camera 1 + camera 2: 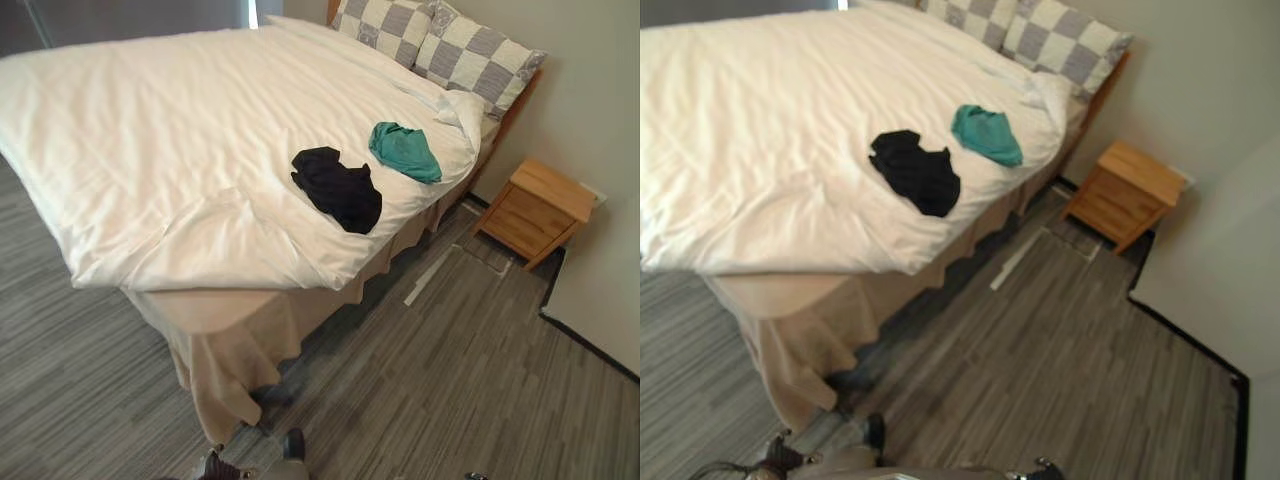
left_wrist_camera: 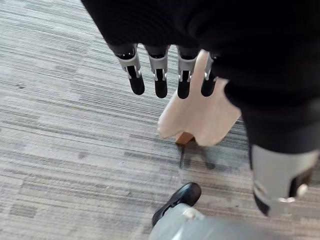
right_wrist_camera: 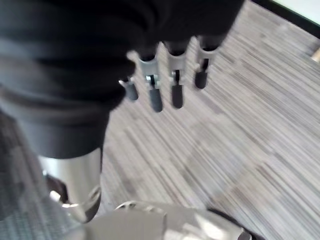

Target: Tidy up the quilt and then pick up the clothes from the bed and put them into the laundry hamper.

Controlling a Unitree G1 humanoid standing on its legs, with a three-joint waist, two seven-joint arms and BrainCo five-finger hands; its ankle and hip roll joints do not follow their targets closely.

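A: What is on the bed (image 1: 250,330)?

B: A big white quilt (image 1: 170,140) covers it. It lies mostly flat, with soft wrinkles. One corner is folded back on top near the foot of the bed.

A: And the clothes?

B: Two pieces lie on top of the quilt, on the side near the wall. A black shirt (image 1: 338,187) is bunched up in a heap. A green shirt (image 1: 404,151) lies just beside it, closer to the pillows (image 1: 440,40). The two are near each other but not touching.

A: Where are the hands?

B: Both hang down low over the grey striped floor (image 1: 460,360), well apart from the clothes. The left hand (image 2: 160,70) points its fingers straight down, side by side. It holds nothing. Past the fingers you can see the tan bed skirt (image 2: 197,117) at the corner of the bed.

A: And the other one?

B: The right hand (image 3: 165,75) looks the same. Its fingers are straight and loose, pointing down at the floor. Nothing is in it.

A: Anything else?

B: A small wooden nightstand (image 1: 535,210) stands by the wall, beside the head of the bed.
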